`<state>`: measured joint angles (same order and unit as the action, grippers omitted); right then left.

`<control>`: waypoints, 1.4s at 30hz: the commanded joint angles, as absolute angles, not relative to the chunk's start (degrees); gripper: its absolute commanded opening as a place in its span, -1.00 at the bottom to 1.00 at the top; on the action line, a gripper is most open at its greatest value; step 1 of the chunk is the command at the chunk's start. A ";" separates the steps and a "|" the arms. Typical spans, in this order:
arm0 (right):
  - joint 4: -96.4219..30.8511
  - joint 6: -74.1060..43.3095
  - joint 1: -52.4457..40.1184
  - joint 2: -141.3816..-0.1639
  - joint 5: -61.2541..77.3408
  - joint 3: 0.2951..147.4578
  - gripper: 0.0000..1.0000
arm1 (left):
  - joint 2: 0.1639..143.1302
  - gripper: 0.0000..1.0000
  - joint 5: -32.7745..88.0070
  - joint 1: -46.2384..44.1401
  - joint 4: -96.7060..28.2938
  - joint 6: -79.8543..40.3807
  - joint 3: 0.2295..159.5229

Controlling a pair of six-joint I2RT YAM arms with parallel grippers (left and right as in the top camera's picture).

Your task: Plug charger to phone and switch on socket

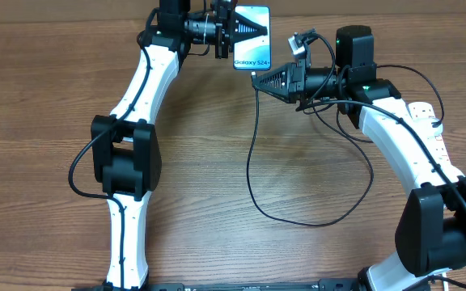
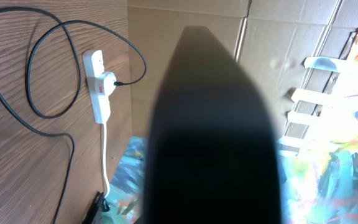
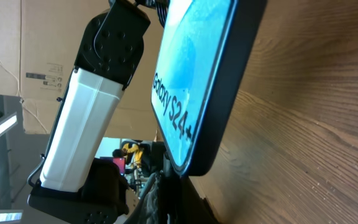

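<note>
1. Blue phone point(image 1: 252, 32) at top middle, clamped tight in left gripper point(image 1: 231, 34);
2. Black charger point(image 1: 247, 171) pinched by its tip in right gripper point(image 1: 259, 79), just under phone; loops down mid-frame;
3. White socket point(image 1: 429, 113) at far right edge.

The phone point(image 1: 252, 28), near the tabletop's far edge, carries the only clear wording: "Galaxy S24+" on the white band at the foot of its screen. The right wrist view shows the same words in dark letters. A small printed label point(image 3: 45, 71) on the cardboard point(image 3: 5, 43) behind, possibly shipping marks, is unreadable.
</note>
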<state>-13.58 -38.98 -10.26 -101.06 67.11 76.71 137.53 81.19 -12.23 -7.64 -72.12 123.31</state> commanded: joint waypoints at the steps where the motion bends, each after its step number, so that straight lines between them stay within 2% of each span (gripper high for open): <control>1: -12.88 -39.07 -10.44 -101.10 67.53 76.88 -0.93 | 135.20 -0.92 81.97 -11.92 -7.01 -72.23 124.66; 32: -10.74 -42.02 -10.55 -101.10 64.38 76.88 -0.93 | 135.20 -0.92 82.08 -12.14 -7.01 -72.05 124.66; 42: -10.74 -42.04 -10.55 -101.10 63.83 76.88 -0.93 | 135.20 -0.92 81.91 -12.73 -7.01 -75.55 124.66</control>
<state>-11.27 -41.80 -10.28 -101.06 65.60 76.71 137.53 80.07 -12.25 -7.60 -73.71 123.31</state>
